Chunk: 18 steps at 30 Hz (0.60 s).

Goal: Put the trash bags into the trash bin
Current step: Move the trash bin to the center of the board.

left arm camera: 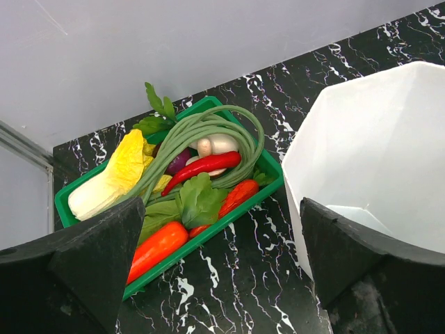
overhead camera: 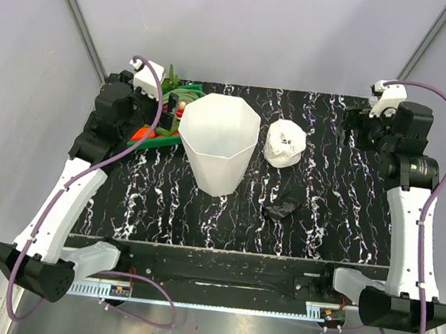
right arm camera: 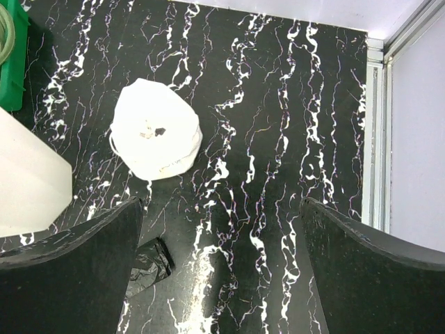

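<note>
Left gripper (left arm camera: 222, 254) hovering, fingers spread wide, gripping nothing; right gripper (right arm camera: 221, 243) hanging the same way, apart and empty. Trash bag (overhead camera: 281, 210) lying crumpled in a small glossy black wad on the table (overhead camera: 345, 220), near the right of the bin's base, clear of both grippers. Trash bin (overhead camera: 218, 174) standing upright, white, translucent, faceted rim tapering downward. Lumpy white plastic roll (overhead camera: 284, 141) sitting just behind the bag. Green basket (left arm camera: 64, 203) of toy vegetables sitting left of the bin. Tabletop showing black marble with white veining.
</note>
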Available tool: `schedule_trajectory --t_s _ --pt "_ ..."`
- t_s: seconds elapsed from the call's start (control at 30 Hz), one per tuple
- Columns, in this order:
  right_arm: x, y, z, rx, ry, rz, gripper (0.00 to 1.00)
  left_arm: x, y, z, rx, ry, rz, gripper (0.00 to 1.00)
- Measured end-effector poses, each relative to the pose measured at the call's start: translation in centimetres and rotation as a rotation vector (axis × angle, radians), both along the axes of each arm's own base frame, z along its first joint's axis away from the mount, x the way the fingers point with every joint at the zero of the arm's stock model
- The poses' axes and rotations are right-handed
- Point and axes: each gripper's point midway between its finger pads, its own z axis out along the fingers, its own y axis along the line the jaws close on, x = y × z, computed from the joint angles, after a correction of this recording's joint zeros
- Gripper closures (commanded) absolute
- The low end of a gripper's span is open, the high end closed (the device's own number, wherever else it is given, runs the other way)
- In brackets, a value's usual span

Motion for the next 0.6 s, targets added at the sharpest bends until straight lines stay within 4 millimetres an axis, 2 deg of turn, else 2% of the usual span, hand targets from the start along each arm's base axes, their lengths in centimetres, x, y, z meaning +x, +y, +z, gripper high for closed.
schedule_trajectory --t_s 0.43,0.6 --pt "0.0 0.0 -0.1 0.000 0.003 0.001 0.00 0.0 0.0 0.0 0.002 -0.002 -0.003 0.01" --pt "0.0 0.1 -0.2 0.000 0.005 0.002 0.00 0.5 -1.1 -0.6 0.028 0.065 -0.041 0.01"
